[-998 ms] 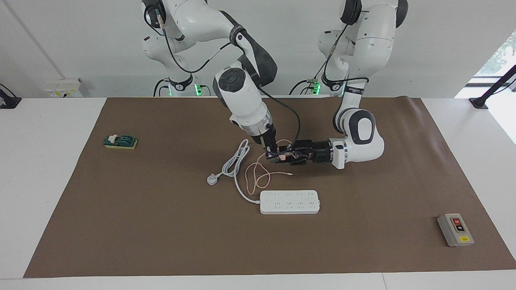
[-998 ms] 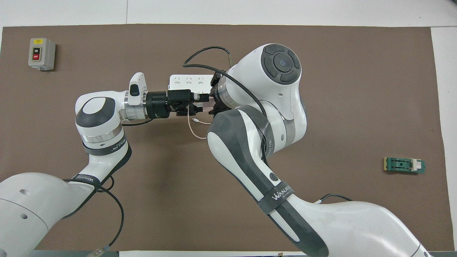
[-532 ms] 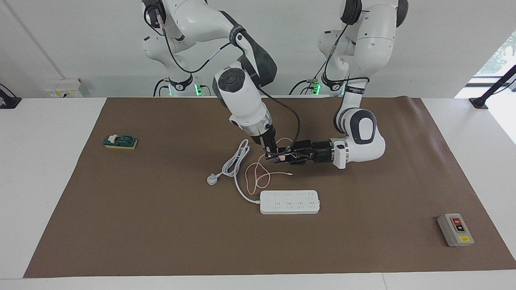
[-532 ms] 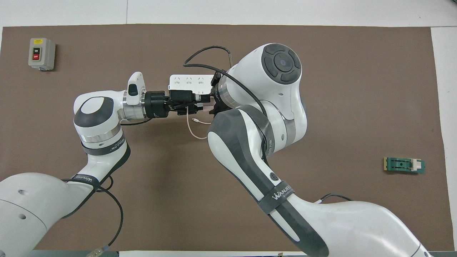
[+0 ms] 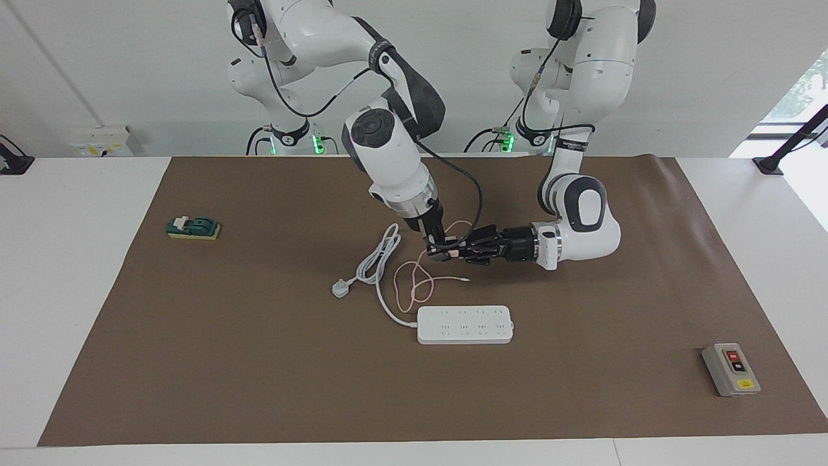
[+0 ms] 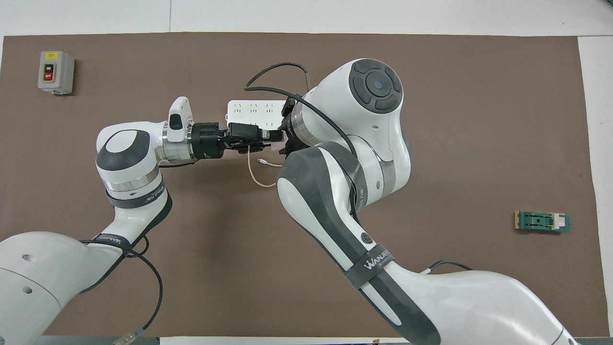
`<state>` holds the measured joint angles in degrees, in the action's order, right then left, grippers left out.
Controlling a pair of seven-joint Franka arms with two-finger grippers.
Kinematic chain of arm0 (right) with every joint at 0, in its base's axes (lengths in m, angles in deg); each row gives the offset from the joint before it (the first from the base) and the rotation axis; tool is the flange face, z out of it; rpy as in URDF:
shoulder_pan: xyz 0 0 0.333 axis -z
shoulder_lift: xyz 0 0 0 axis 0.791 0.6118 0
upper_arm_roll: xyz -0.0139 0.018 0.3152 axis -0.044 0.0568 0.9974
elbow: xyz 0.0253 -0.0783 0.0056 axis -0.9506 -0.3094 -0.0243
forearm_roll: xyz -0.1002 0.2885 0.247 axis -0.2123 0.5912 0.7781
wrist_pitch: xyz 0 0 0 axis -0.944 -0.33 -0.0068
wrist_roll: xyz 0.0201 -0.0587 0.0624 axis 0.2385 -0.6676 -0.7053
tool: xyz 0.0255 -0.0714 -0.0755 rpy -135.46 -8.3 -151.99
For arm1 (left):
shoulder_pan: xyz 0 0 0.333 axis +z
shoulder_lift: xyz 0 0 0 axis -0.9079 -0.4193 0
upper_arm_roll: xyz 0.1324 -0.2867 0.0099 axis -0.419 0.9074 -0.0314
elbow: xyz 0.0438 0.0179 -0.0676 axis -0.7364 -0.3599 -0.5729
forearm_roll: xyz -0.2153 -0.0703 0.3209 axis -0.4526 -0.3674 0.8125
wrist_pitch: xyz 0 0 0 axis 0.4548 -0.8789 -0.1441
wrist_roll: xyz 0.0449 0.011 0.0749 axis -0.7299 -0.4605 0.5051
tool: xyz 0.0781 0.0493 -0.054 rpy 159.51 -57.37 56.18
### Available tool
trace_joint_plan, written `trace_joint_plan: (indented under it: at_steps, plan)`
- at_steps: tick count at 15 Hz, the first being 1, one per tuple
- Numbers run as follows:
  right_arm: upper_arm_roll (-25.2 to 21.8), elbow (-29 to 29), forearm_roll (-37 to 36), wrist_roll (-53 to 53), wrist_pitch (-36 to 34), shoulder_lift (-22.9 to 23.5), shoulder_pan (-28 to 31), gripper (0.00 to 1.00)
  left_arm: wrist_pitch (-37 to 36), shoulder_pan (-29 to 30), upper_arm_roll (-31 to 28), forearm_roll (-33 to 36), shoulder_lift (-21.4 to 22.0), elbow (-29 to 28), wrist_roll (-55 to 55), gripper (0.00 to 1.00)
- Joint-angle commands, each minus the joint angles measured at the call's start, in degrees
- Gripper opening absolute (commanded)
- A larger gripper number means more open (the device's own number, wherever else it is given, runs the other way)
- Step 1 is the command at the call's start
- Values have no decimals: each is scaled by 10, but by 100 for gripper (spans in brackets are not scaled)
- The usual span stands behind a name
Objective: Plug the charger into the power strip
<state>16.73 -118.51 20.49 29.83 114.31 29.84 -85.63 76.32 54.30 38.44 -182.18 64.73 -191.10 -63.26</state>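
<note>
Above the brown mat on the counter, between the robots and the power strip, both pincers meet at the charger. The right pincer comes down on it, the left pincer lies level; whether either is clenched or released I cannot tell. Likely a handover: one grip should be firm before the other lets go, prongs facing down. The pink cable trails to the mat, so carry the charger slowly to the strip, farther from the robots.
</note>
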Motion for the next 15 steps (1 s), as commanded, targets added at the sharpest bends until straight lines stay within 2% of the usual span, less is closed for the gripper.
trace_joint_plan:
  at_steps: [1, 5, 6, 8, 9, 10, 15]
  plan:
    - [-1, 9, -20, 8, 1, 6, 5, 0, -19, 12, -4, 9, 20, -19, 8, 0]
    - [-1, 8, -18, 8, 0, 6, 8, 0, -19, 19, -4, 11, 28, -21, 12, 0]
    - [-1, 7, -16, 8, -1, 6, 10, 33, -19, 19, -4, 14, 28, -23, 11, 0]
    - [-1, 8, -14, 9, -2, 5, 10, 66, -19, 19, -4, 17, 28, -24, 10, 0]
    - [-1, 8, -14, 9, -2, 4, 10, 91, -19, 19, -4, 17, 28, -23, 10, 0]
    - [-1, 8, -14, 8, -2, 3, 10, 100, -19, 19, -4, 17, 28, -23, 11, 0]
    - [-1, 6, -12, 8, -10, -7, 12, 100, -19, 19, -4, 17, 32, -24, 11, 0]
